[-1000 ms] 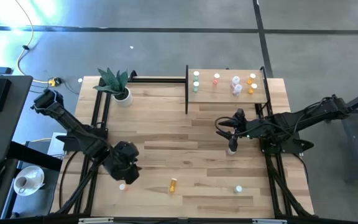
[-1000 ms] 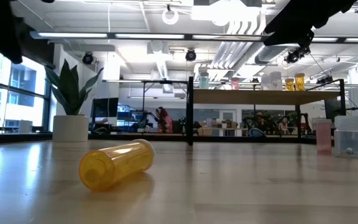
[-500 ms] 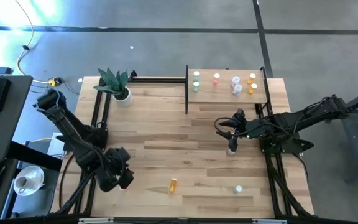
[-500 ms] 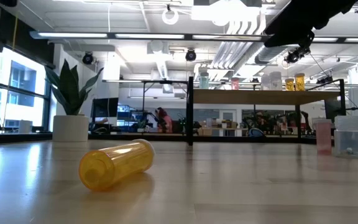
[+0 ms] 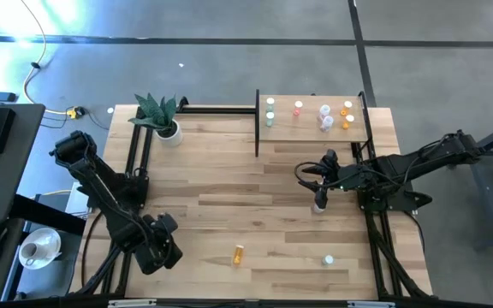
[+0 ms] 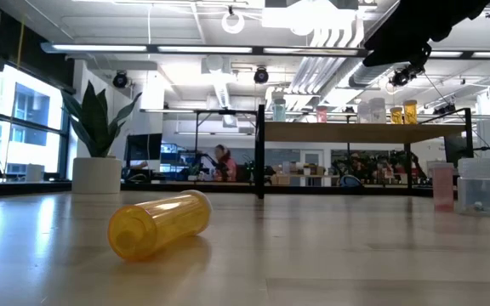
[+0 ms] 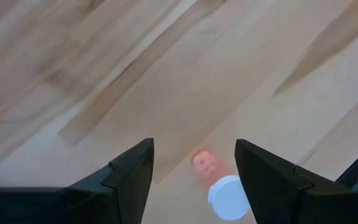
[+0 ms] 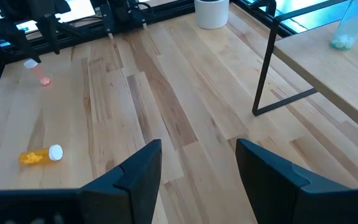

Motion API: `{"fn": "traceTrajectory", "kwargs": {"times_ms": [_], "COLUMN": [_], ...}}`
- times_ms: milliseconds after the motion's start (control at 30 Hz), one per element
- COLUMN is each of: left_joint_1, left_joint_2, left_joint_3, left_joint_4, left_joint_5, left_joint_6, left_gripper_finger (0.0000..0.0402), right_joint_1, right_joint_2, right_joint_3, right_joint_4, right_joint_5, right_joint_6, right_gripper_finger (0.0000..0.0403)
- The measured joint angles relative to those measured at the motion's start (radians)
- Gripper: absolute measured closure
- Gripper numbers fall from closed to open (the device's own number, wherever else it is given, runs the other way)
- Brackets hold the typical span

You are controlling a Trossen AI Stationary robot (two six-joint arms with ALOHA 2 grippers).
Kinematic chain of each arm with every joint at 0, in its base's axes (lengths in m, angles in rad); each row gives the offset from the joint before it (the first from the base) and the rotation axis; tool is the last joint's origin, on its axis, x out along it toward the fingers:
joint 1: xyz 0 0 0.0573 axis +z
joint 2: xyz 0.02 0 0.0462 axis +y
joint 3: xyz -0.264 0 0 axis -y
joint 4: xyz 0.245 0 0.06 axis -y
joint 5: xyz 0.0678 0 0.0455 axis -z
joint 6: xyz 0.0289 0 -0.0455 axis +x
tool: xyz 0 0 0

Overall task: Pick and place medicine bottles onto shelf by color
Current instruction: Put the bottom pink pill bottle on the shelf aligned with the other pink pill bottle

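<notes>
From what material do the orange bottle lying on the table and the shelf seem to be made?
The orange bottle looks like translucent plastic with a smooth, slightly glossy surface: light glows through its wall. Its cap looks like white opaque plastic. The shelf seems to be a pale, smooth wooden board with a matte finish; it may be veneer or laminate. Its posts look like thin black metal.

The left arm folds down along the near-left corner of the desk, its left hand [image 5: 163, 250] low there with both fingers [image 7: 129, 180] spread apart, holding nothing. The right arm reaches in from the right side, its right hand [image 5: 319, 190] angled well forward, fingers [image 8: 135, 174] parted and empty.
</notes>
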Motion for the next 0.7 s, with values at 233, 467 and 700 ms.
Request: {"fn": "traceTrajectory", "kwargs": {"times_ms": [233,467,700], "left_joint_1": [-0.022,-0.022,-0.043], "left_joint_2": [0.007,0.012,0.012], "left_joint_3": [0.0,0.0,0.0], "left_joint_4": [0.038,0.067,0.107], "left_joint_5": [-0.001,0.007,0.005], "left_joint_6": [-0.007,-0.007,-0.001], "left_gripper_finger": [0.0186,0.0186,0.0186], "right_joint_1": [0.0,0.0,0.0], "right_joint_2": [0.0,0.0,0.0], "right_joint_3": [0.0,0.0,0.0], "right_joint_4": [0.001,0.0,0.0], "right_joint_5": [0.0,0.0,0.016], "right_joint_6": [0.0,-0.005,-0.026], "right_gripper_finger": [0.0205,0.0205,0.0205]}}
